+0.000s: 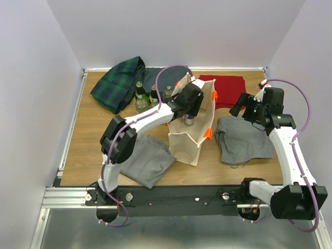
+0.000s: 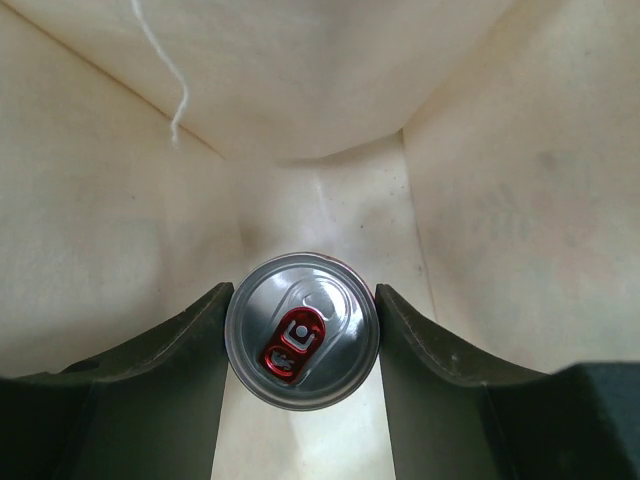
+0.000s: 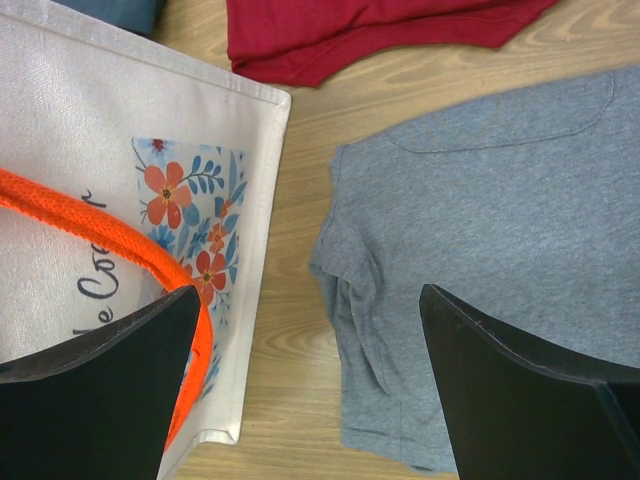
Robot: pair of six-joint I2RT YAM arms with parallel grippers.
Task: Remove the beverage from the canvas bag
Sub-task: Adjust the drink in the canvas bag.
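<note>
Grasp stage. Left gripper (image 2: 303, 298), reaching into the bag (image 1: 184, 145), clasped the can (image 2: 302, 345) on both sides, the can inside the bag. Right gripper (image 3: 307, 292) gaped wide beside the bag. Next, probably: the left gripper opens and lets go of the can.

The silver-topped aluminium drink can (image 2: 302, 345) sits between the left gripper (image 2: 302, 300)'s fingers (image 2: 200, 350), touching both, inside the tall cream canvas bag (image 2: 300, 90). Left of the right gripper (image 3: 310, 300) stands the bag, the flat grey cloth (image 3: 480, 220) lies beneath and right, and the folded red cloth (image 3: 380, 30) lies beyond.
</note>
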